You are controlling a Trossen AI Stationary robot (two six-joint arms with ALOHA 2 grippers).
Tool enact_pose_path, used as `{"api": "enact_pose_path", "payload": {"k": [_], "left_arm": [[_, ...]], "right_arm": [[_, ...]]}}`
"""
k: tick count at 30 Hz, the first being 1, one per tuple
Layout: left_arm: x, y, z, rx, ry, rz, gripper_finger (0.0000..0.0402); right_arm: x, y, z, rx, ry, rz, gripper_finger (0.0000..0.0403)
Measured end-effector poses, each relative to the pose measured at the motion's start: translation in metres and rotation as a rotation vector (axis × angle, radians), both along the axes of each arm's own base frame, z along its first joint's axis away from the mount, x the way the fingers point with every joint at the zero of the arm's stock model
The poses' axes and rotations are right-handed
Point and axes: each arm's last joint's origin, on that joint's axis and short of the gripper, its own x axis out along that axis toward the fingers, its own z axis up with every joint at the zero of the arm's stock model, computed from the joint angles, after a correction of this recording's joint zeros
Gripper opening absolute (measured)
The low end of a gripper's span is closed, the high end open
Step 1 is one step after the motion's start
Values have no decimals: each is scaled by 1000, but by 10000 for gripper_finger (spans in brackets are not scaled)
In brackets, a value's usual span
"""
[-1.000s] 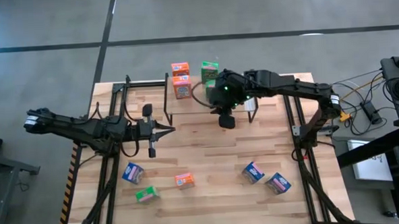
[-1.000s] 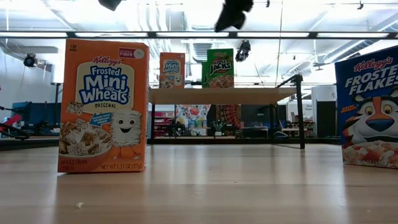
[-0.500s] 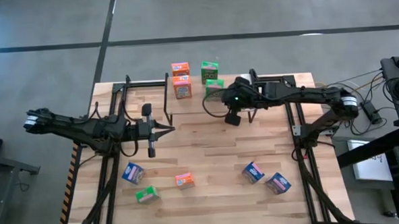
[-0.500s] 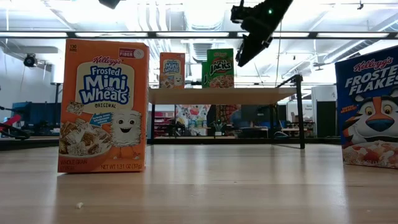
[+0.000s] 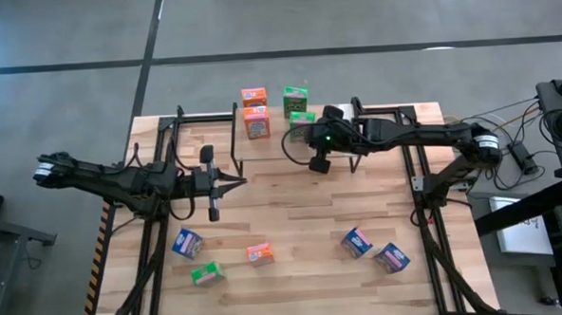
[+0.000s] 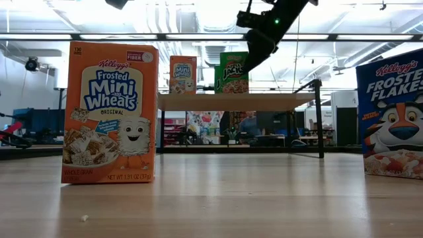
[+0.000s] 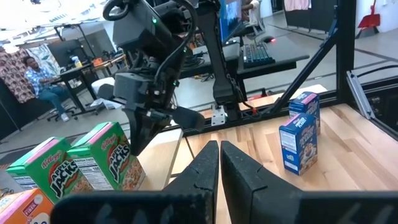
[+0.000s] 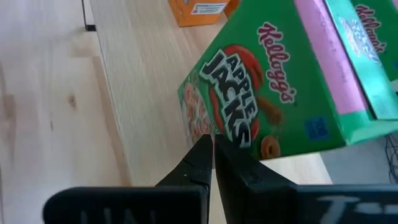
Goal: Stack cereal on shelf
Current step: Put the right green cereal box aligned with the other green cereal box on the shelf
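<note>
The shelf (image 5: 271,150) stands at the table's far side, its plank (image 6: 277,101) raised on black legs. Two orange boxes (image 5: 254,109) and two green boxes (image 5: 299,107) stand upright on it. My right gripper (image 5: 317,162) is shut and hangs over the shelf just right of the green boxes (image 6: 234,71); in its wrist view the fingertips (image 8: 210,144) point at the printed front of a green box (image 8: 261,99). My left gripper (image 5: 237,183) is shut and waits at the shelf's left end. Three blue boxes, one orange and one green lie on the near table. My right gripper's shut fingertips (image 8: 205,149) stand at the lower part of the nearer green box's printed front (image 8: 217,127), slanting down from the table's right. Whether they touch the box, I cannot tell. The box stands upright on the shelf plank (image 8: 143,93).
Loose boxes lie on the table's near half: blue (image 5: 187,242), green (image 5: 206,272), orange (image 5: 259,254), blue (image 5: 357,242), blue (image 5: 392,257). Close to the low camera stand an orange box (image 6: 110,112) and a blue box (image 6: 391,119). Arm frames run along both table sides.
My right gripper has swung first toward the table's right, then back left and down toward the green boxes, tipping so that its fingers slant at them. The second green box, earlier covered by the arm in the high view, now shows on the shelf.
</note>
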Motion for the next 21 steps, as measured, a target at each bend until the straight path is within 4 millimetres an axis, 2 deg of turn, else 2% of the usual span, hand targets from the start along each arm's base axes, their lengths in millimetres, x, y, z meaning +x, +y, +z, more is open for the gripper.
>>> {"api": "enact_pose_path", "payload": {"k": [11, 21], "left_arm": [[4, -1, -3, -23, 12, 1, 0], [7, -2, -6, -92, 23, 7, 0]], "right_arm": [[7, -4, 7, -80, -60, 55, 9], [-3, 8, 2, 2, -9, 114, 9]]}}
